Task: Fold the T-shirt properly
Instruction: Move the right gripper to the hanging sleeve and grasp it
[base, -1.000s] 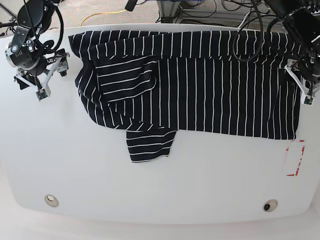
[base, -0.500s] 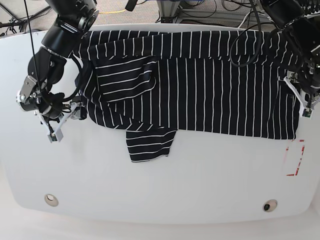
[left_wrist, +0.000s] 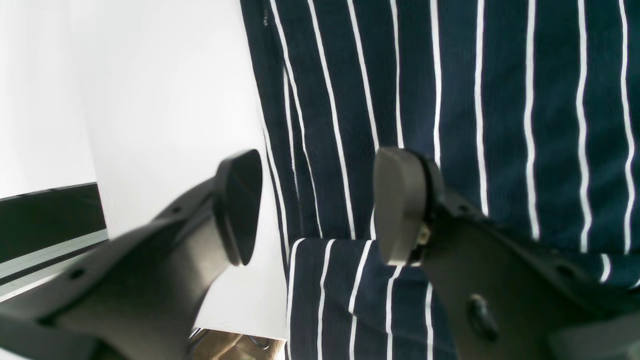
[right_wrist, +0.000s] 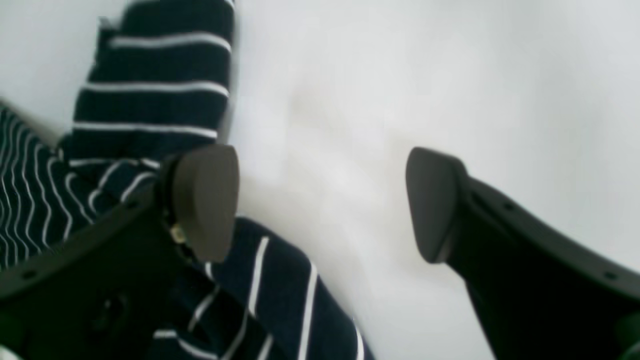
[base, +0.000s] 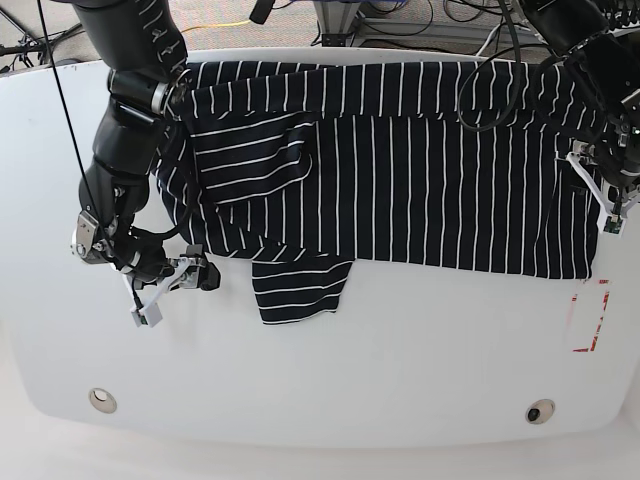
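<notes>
- White table (base: 320, 380) is carrying the T-shirt (base: 400, 180), which is lying spread across its far half; cables are trailing beyond the far edge.
- Right gripper (base: 170, 290) is hovering open beside the shirt's hanging sleeve, having swung down from the table's far corner.
- Left gripper (base: 603, 195) is standing open over the shirt's side edge.

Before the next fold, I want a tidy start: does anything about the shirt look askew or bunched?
Yes. The T-shirt is not flat: a sleeve pokes out below its lower edge, and a fold near the collar end shows stripes running crosswise against the rest. The middle of the body lies smooth on the table.
</notes>
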